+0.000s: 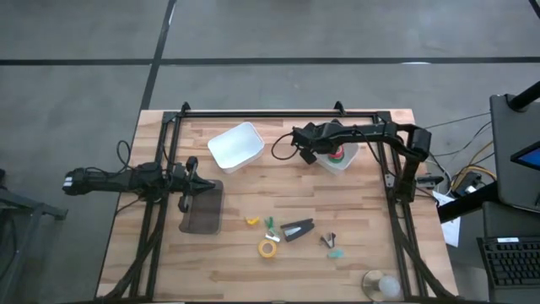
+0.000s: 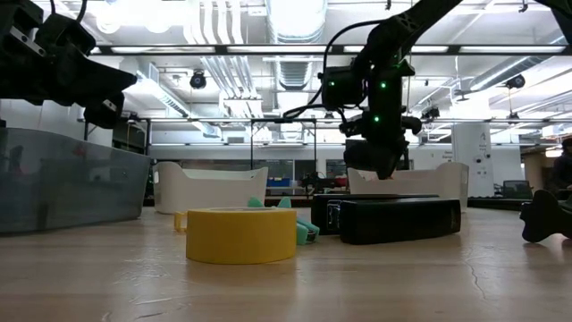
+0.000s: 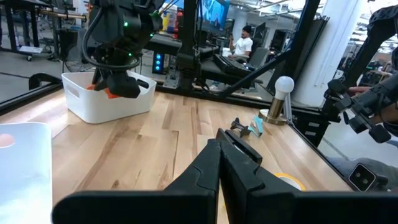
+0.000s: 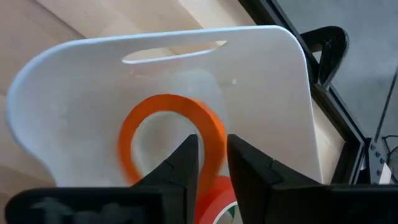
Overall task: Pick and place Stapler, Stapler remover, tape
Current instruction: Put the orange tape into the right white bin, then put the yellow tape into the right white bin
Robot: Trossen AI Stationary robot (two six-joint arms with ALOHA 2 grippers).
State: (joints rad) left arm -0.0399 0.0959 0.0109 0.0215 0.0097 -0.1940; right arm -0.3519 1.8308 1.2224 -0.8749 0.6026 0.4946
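Orange tape roll (image 4: pixel 171 134) lies in our white bin (image 4: pixel 261 93) below the right gripper (image 4: pixel 211 158), jaws parted; left jaws clenched.

Two arms are seen, both built of black segmented links; a matte dark finish is noted throughout. The right arm (image 1: pixel 371 133) is made of slim tubular links with bulkier joint housings; black cables are looped beside its wrist; small green indicator lights are lit on the wrist housing. The left arm (image 1: pixel 126 179) is similarly black, with a cable arching over it. Each gripper's fingers (image 4: pixel 252 174) are dark, flat and wedge-shaped, tapering to blunt tips.
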